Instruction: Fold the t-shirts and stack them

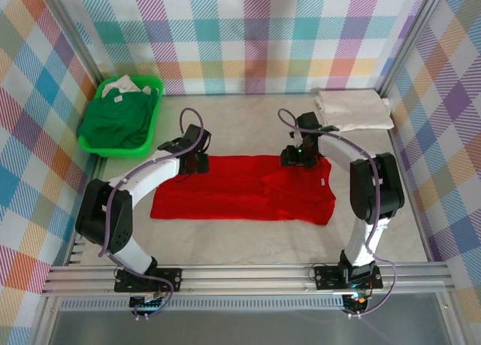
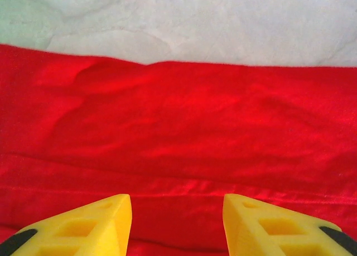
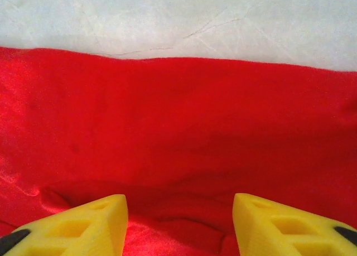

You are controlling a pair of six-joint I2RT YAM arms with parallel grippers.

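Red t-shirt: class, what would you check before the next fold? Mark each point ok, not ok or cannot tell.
1. Red t-shirt spread on the table: ok.
2. Left pincer open at its far edge: ok.
3. Right pincer open at its far edge: ok.
4. Cream-white t-shirt folded, apart from the red one: ok.
5. Dark green t-shirt folded: not ok, bunched in the basket.

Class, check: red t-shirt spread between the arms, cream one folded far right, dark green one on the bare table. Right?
Not quite: the top external view shows the dark green t-shirt lying in the green basket. The rest holds.
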